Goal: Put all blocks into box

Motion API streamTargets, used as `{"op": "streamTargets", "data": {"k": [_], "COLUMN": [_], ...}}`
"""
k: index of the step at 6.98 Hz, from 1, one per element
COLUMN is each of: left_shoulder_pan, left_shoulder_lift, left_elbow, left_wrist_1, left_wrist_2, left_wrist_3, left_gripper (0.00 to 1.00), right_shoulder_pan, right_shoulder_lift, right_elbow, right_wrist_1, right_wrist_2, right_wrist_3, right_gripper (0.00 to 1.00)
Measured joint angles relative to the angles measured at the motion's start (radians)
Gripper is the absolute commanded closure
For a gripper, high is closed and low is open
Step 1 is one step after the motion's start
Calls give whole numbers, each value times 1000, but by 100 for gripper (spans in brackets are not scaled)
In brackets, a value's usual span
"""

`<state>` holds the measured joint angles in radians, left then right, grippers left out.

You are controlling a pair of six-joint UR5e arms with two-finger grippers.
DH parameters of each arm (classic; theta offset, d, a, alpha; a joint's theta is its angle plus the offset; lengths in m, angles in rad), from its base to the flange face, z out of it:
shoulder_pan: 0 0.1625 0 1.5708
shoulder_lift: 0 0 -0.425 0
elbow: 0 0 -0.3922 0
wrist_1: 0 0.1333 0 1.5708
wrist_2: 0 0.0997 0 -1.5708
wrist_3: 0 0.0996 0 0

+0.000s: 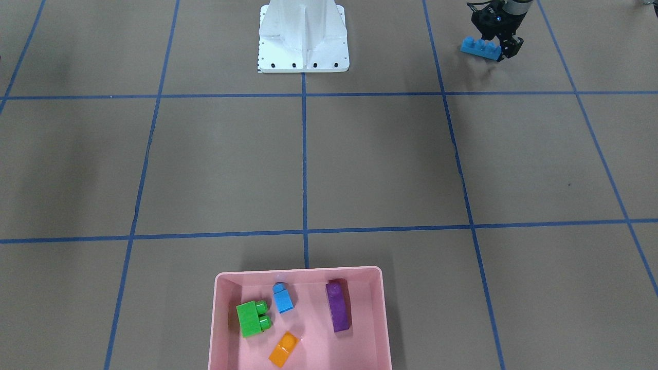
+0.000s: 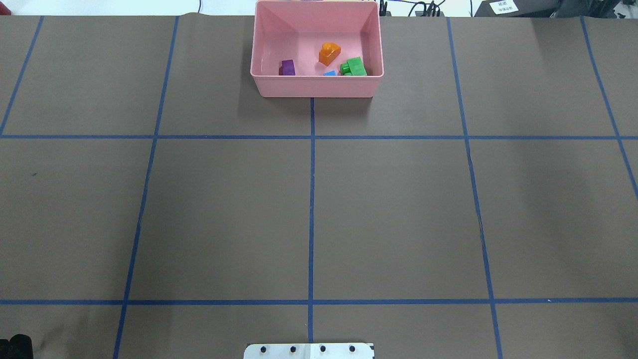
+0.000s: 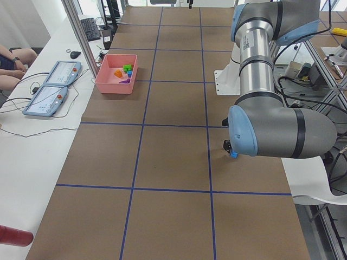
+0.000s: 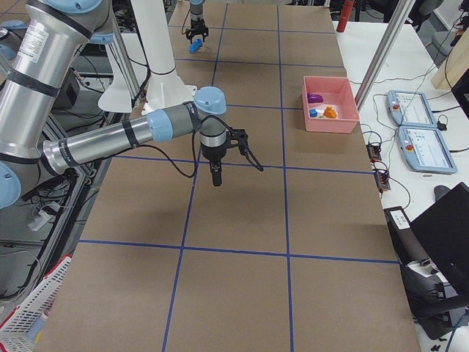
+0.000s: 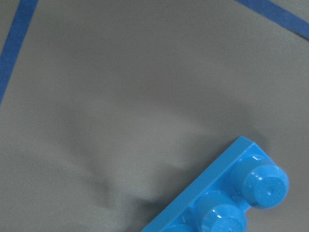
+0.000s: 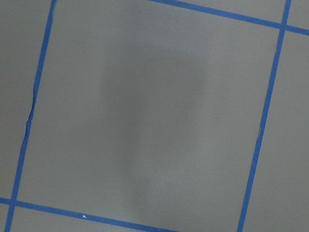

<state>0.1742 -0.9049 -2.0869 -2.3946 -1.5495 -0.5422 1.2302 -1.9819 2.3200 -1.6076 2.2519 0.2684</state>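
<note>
The pink box (image 1: 298, 272) stands at the table's far edge from the robot, also in the overhead view (image 2: 319, 86). In it lie the green brick (image 1: 252, 317), the small blue brick (image 1: 282, 298), the purple brick (image 1: 337, 306) and the orange brick (image 1: 284, 349). My left gripper (image 1: 505, 50) is near the robot's base side and is still open, closing on one end of the long blue brick (image 1: 480, 48), just above the table; it also shows in the left wrist view (image 5: 227, 198). My right gripper (image 4: 215, 180) hangs over the table's middle; it is open.
The white robot base (image 1: 303, 41) stands at the robot's edge of the table. Blue tape lines (image 1: 304, 154) divide the brown table into squares. Two control tablets (image 3: 54, 84) lie on the side bench beside the box.
</note>
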Motion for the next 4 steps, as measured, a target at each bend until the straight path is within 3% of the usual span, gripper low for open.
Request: {"op": "streamTargets", "data": {"k": [1, 2, 4], "left_shoulder_pan": [0, 0, -4], "left_shoulder_lift": [0, 0, 1], "left_elbow": [1, 2, 0], "left_wrist_1": [0, 1, 0], "left_wrist_2": [0, 0, 4], "left_wrist_3": [-2, -4, -12], "left_gripper": [83, 100, 100], "right_shoulder_pan": [0, 0, 0], "right_shoulder_lift": [0, 0, 2], "right_elbow": [0, -1, -2], "right_wrist_1": [0, 0, 0], "right_wrist_2": [0, 0, 0], "right_wrist_3": [0, 0, 0], "right_gripper": [0, 0, 0]}}
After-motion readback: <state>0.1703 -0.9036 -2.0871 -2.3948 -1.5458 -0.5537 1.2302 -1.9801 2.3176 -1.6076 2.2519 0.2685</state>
